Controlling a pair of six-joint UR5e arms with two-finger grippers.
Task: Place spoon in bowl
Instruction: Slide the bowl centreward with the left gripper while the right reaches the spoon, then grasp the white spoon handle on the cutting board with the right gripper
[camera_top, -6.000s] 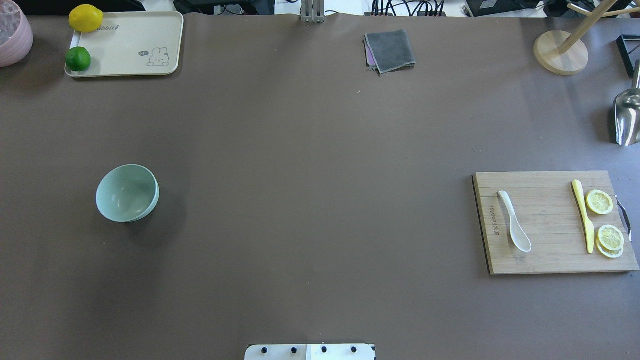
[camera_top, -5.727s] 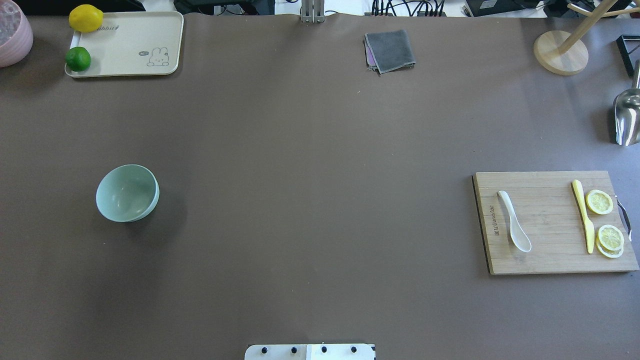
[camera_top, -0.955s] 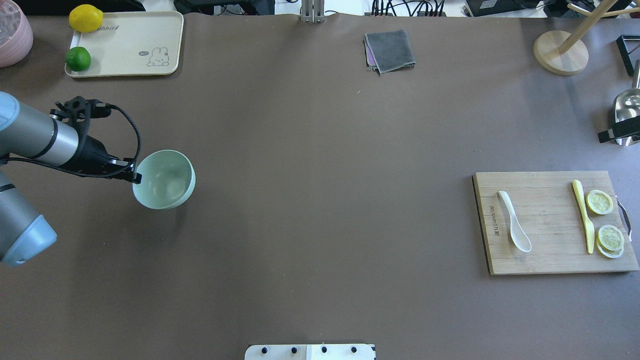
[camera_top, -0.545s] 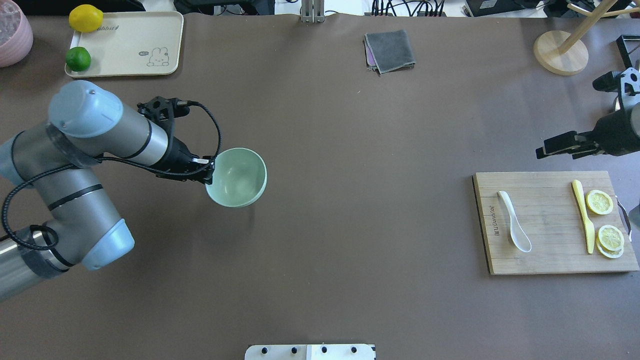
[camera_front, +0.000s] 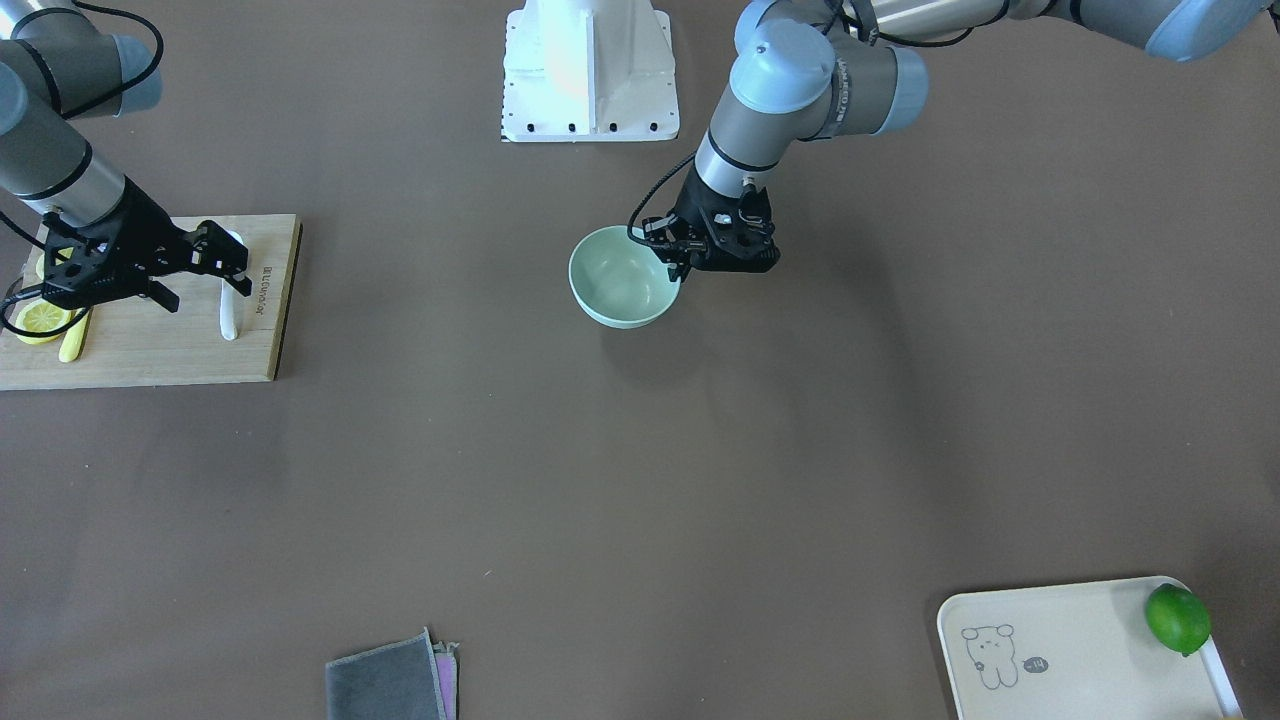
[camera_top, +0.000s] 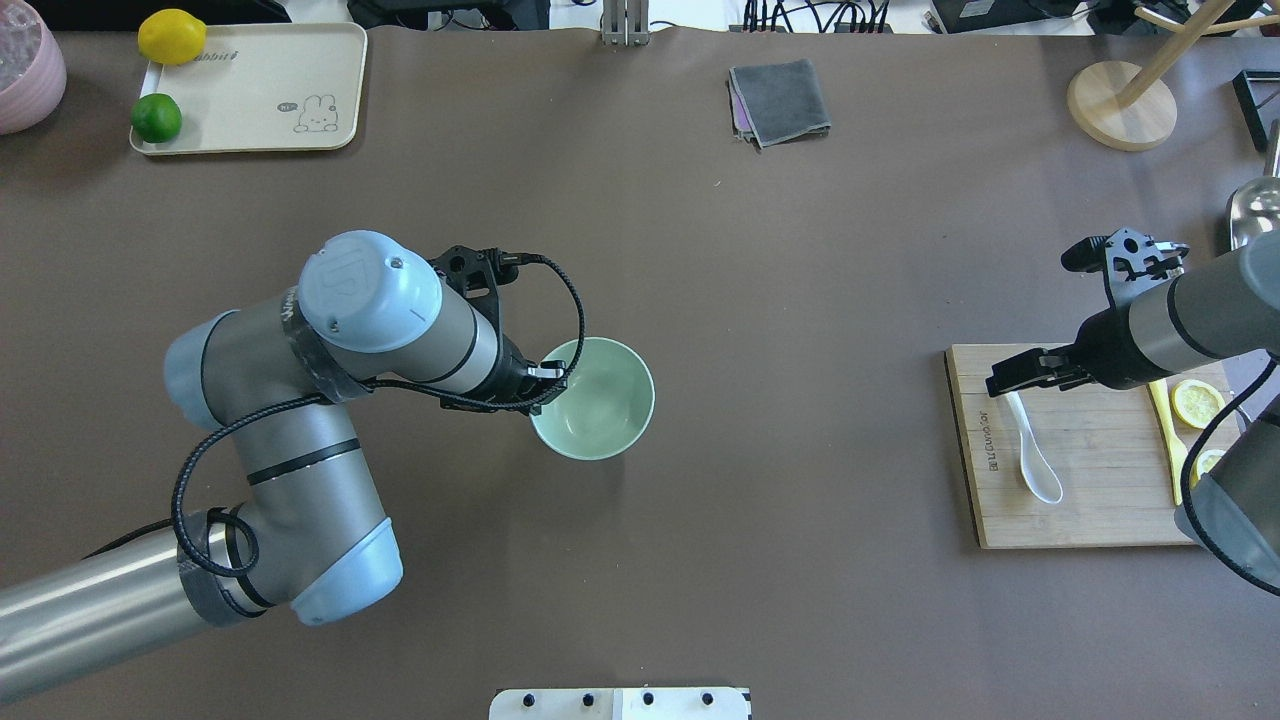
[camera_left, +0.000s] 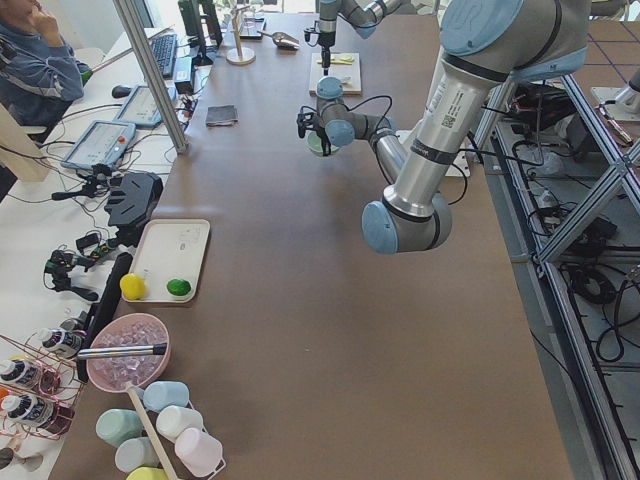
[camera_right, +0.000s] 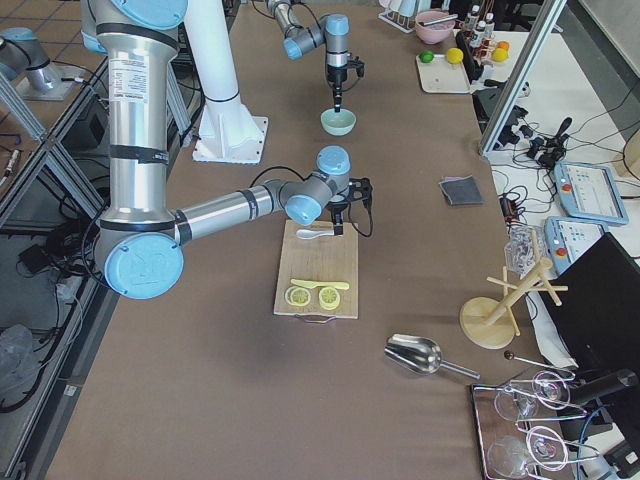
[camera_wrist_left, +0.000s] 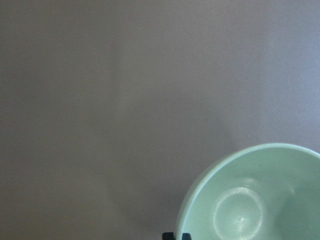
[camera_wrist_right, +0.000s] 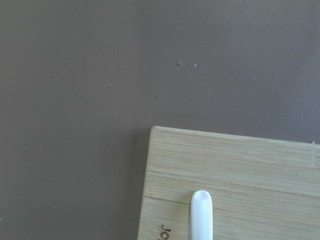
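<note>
The pale mint-green bowl (camera_top: 600, 400) is near the table's middle, also in the front view (camera_front: 620, 280) and the left wrist view (camera_wrist_left: 250, 200). My left gripper (camera_top: 545, 375) is shut on its left rim. I cannot tell whether the bowl touches the table. The white spoon (camera_top: 1035, 465) lies on the wooden cutting board (camera_top: 1090, 510), scoop toward the robot. My right gripper (camera_top: 1012, 378) is open and empty above the spoon's handle end. The handle tip shows in the right wrist view (camera_wrist_right: 201, 215).
A yellow knife (camera_top: 1178, 470) and lemon slices (camera_top: 1197, 402) lie on the board's right part. A cream tray (camera_top: 260, 90) with a lime and a lemon is far left. A grey cloth (camera_top: 780, 100), a wooden stand (camera_top: 1120, 105) and a metal scoop (camera_top: 1250, 205) are far back.
My left arm has come in, gripped the bowl's rim and carried it right, from the left side to the middle. My right arm has come in to above the spoon's handle.
</note>
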